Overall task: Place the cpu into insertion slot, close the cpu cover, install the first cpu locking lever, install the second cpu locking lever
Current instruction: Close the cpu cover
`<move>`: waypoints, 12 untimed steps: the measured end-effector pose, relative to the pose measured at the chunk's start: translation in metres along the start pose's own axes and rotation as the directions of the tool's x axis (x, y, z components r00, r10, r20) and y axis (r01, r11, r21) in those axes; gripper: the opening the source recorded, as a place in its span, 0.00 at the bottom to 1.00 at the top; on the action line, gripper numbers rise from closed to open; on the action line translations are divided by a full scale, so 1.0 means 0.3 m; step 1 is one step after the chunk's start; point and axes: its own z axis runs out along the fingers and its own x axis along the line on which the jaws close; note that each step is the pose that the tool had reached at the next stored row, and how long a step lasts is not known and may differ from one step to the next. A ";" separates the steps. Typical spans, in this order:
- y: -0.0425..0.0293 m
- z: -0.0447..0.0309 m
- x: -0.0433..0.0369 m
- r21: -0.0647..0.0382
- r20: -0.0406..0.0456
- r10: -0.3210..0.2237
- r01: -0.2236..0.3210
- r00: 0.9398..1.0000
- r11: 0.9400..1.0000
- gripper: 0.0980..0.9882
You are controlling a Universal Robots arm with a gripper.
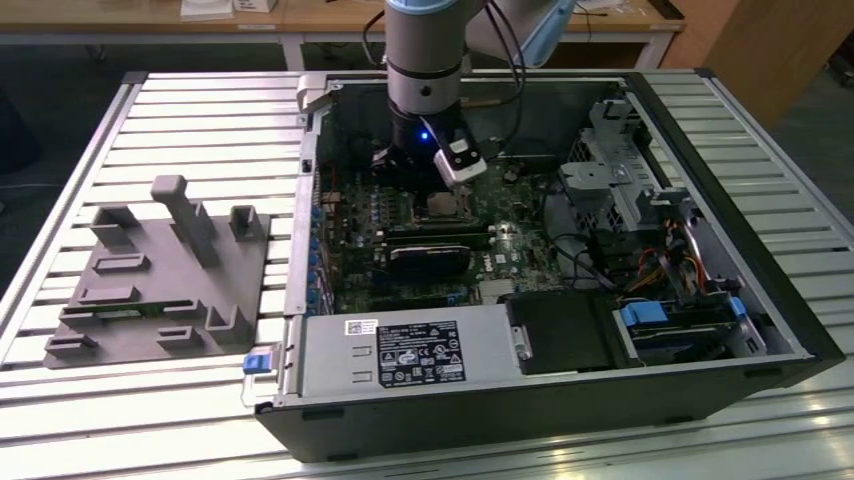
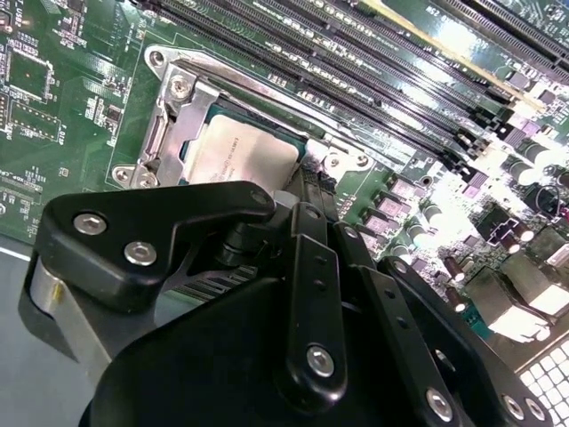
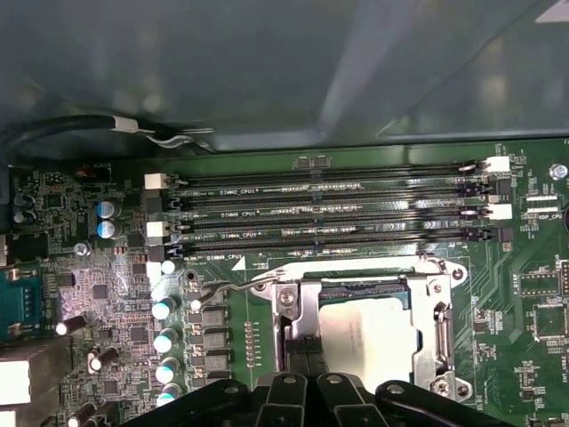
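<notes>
**Chip sits in its slot**

I see an open computer box [image 1: 534, 420] on a silver table [image 1: 200, 110] with long ridges. A grey plastic stand [image 1: 160, 280] lies beside it, and wooden desks [image 1: 334, 15] are behind. The cpu [image 3: 369, 334] is a flat, pale grey square. It lies in the insertion slot [image 3: 444, 329] on the green board [image 3: 533, 356]. My gripper [image 2: 307, 191] hangs just beside it. Its jaws are shut.
</notes>
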 end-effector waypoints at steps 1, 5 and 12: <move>0.000 0.000 -0.002 0.000 0.000 0.000 0.000 1.000 1.000 0.01; 0.001 0.001 -0.011 -0.001 0.000 0.000 0.000 1.000 1.000 0.01; 0.002 -0.004 -0.014 -0.001 0.001 0.000 0.000 1.000 1.000 0.01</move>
